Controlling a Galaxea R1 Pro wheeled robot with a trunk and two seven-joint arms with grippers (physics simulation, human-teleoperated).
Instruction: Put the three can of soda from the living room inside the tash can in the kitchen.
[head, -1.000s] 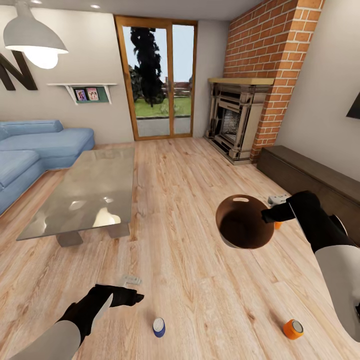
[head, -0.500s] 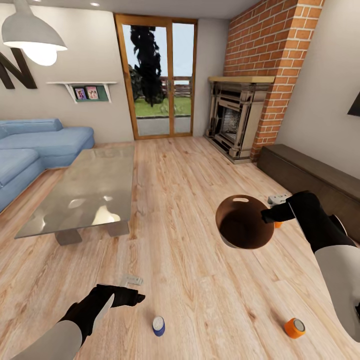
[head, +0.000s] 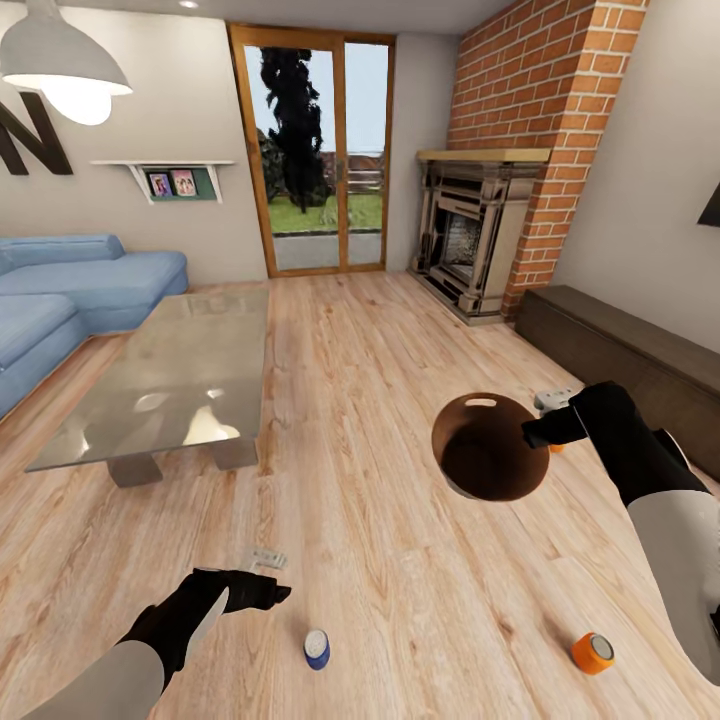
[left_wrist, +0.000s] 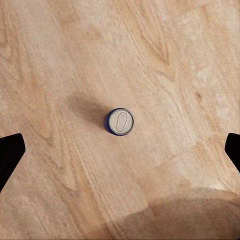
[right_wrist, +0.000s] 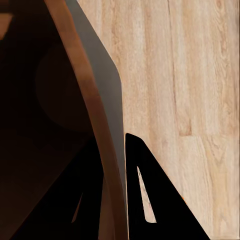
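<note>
I have the right end effector (head: 530, 432) pinched on the rim of the tash can (head: 488, 448), carrying it tilted above the floor so cans can drop straight in. My left end effector (head: 275, 594) hangs spread wide above the blue can of soda (left_wrist: 119, 122), which stands upright on the floor (head: 400, 560). An orange can (head: 592, 652) lies nearby.

The floor (head: 380, 560) is looking like light wood with wavy grain. Standing on the floor, the coffee table (head: 170, 385) is shining like smooth glass. The blue can (left_wrist: 119, 122) is showing a dull silvery metal top. To the right of the coffee table, the fireplace wall (head: 560, 110) is looking like rough red brick.
</note>
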